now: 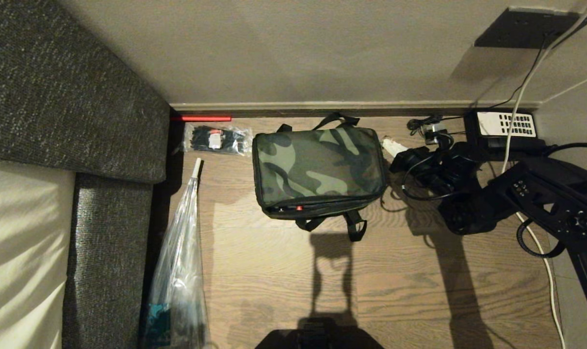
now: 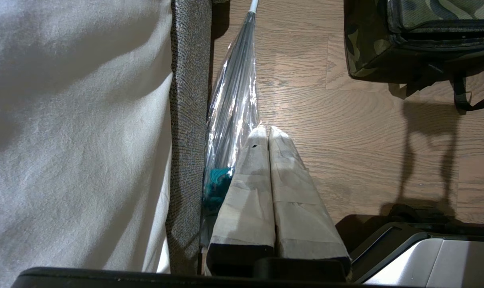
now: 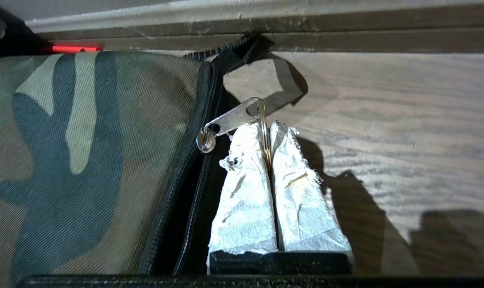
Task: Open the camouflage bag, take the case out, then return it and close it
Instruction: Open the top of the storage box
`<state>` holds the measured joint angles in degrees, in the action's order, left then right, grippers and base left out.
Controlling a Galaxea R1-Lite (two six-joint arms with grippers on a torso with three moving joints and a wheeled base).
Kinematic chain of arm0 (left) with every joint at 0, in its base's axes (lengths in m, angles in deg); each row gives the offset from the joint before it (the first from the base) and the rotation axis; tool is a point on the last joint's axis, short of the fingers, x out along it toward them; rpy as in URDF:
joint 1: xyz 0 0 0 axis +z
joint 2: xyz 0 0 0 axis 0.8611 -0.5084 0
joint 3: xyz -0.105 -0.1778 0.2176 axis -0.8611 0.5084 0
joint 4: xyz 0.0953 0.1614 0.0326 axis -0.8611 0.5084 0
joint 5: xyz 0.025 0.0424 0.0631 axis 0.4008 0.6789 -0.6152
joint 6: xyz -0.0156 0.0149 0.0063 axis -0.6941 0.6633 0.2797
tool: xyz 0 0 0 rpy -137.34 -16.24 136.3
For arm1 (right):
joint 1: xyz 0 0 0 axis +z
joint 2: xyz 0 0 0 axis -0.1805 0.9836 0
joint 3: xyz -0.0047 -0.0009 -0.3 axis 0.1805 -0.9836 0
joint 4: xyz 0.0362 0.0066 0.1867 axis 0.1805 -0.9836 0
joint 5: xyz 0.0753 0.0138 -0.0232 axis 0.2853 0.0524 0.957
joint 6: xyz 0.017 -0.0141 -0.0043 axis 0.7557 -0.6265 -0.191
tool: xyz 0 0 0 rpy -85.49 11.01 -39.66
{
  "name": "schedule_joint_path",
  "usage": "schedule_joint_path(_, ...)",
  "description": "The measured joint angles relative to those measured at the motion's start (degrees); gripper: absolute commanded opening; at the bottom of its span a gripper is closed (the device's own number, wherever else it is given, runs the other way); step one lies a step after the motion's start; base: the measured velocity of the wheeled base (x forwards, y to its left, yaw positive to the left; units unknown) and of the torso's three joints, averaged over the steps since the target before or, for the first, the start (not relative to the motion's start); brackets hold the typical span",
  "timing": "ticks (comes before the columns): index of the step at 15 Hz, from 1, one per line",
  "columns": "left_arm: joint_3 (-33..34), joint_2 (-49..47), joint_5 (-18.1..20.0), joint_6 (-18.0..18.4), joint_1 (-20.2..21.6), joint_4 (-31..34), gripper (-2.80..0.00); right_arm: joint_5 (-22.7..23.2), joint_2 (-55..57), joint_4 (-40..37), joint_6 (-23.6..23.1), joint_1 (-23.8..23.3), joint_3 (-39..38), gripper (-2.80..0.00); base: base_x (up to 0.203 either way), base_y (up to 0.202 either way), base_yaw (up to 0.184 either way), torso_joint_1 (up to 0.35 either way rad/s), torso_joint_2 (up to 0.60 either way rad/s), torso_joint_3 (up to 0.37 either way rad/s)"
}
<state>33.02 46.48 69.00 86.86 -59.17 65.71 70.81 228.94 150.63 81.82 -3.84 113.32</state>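
On floor, unzipped camouflage bag (image 1: 318,169)

Pretty dim, warm indoor light. Long hard shadows stretch across the brown wood-plank floor (image 1: 284,271) toward the camera. The clear plastic-wrapped umbrella (image 1: 179,271) catches glare. Head view bends at the edges; all views fairly sharp.

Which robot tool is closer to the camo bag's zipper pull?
The right tool. It is shut on the ring of the zipper pull at the side of the camouflage bag. The left tool hangs shut away from the bag, beside the umbrella.
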Motion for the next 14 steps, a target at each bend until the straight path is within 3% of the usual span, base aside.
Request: schedule_joint_path(14, 0.0, 0.0, 0.0, 0.0, 0.0, 0.0, -2.80, -0.2, 3.7, -2.2, 3.0, 0.9, 11.0, -2.80, 0.000, 0.000, 0.000, 0.000, 0.00, 0.000)
